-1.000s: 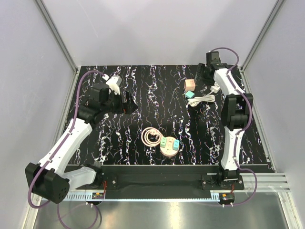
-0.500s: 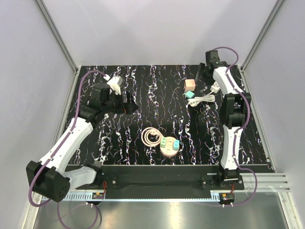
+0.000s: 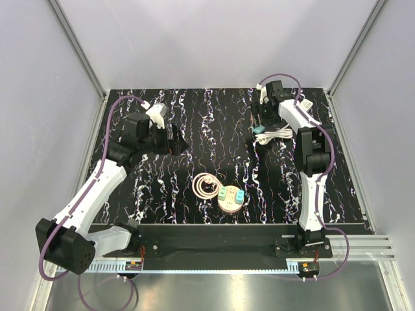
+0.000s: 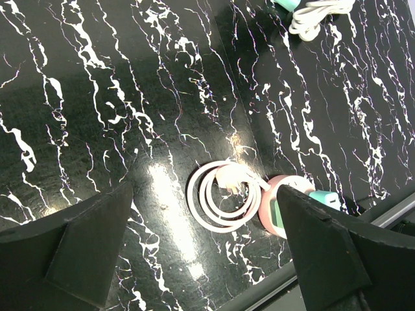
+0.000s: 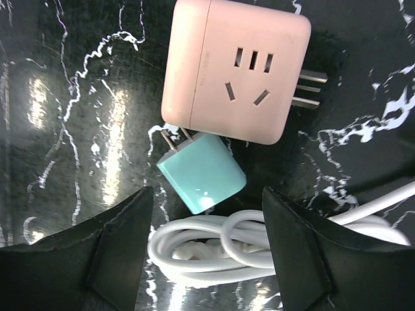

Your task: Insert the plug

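Observation:
A teal plug (image 5: pixel 202 172) lies on the black marbled table, prongs pointing at a pink cube adapter (image 5: pixel 237 68) just beyond it. A coiled white cable (image 5: pixel 259 249) lies on its near side. My right gripper (image 5: pixel 208 188) hangs open above the teal plug and the cable, holding nothing; from above it (image 3: pixel 259 120) covers most of the adapter. A round pink socket (image 3: pixel 231 198) with two small plugs in it sits at the front centre beside a pink cable coil (image 3: pixel 206 186). My left gripper (image 4: pixel 206 188) is open and empty, high over the left of the table.
The white cable bundle (image 3: pixel 280 133) runs right to a white socket block at the back right. In the left wrist view the pink coil (image 4: pixel 220 197) and the round socket (image 4: pixel 272 207) lie near the table's front edge. Grey walls enclose the table on three sides.
My right arm has swung left from the back right corner to above the pink adapter and teal plug. The left arm has not moved.

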Robot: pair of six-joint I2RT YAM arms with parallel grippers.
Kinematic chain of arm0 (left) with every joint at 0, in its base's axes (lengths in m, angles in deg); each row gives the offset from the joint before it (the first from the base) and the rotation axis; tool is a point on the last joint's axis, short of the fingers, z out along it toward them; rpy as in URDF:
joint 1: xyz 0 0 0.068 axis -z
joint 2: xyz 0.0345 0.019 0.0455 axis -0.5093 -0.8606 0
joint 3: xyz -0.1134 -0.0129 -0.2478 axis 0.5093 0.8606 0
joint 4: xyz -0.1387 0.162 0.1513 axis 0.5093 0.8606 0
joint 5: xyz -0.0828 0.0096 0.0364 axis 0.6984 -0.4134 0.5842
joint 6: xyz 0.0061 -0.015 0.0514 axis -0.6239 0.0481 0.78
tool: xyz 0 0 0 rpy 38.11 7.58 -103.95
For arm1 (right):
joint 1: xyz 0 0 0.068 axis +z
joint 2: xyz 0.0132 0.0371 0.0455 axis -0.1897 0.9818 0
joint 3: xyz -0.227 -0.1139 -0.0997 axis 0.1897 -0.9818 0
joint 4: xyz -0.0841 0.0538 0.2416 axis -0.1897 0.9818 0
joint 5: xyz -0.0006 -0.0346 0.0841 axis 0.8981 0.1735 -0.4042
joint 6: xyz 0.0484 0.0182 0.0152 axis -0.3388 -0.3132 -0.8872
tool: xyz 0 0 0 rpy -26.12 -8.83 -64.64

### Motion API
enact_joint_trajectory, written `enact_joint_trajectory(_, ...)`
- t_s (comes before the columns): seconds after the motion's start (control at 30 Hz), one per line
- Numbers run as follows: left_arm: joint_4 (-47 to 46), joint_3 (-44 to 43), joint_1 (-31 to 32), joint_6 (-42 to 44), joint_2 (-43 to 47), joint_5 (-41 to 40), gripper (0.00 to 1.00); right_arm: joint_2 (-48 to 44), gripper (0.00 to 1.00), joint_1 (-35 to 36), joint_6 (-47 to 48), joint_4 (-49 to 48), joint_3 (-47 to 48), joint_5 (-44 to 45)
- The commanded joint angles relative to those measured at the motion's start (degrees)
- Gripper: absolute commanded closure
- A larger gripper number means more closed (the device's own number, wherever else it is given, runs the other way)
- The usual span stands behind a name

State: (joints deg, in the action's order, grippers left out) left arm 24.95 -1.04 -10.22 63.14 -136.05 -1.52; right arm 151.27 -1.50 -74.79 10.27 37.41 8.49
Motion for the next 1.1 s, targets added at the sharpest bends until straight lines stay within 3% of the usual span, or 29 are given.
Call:
enact_joint_trajectory(0.0,-2.9,-0.1,-0.1,0.0,-0.1,1.3,0.01,-0.6,0.26,-0.5,6.9,-1.7,1.7,-0.3)
enact_joint_trajectory(0.3,-2.8,-0.2,-0.1,0.1,-1.2,1.3,0.01,0.6,0.33,-0.3,11.7,0.5,1.3,-8.6)
enact_joint_trajectory(0.73,-2.9,-0.3,-0.2,0.2,-2.4,1.5,0.01,4.2,0.37,-0.3,13.6,0.4,3.2,-6.5)
enact_joint_trajectory(0.83,-2.9,-0.3,-0.2,0.2,-2.8,1.5,0.01,4.2,0.48,-0.3,13.6,0.0,3.9,-6.6)
enact_joint_trajectory(1.07,-2.9,-0.4,-0.2,-1.3,-3.3,1.2,0.04,-2.6,0.84,3.5,13.1,-1.9,1.9,-6.0)
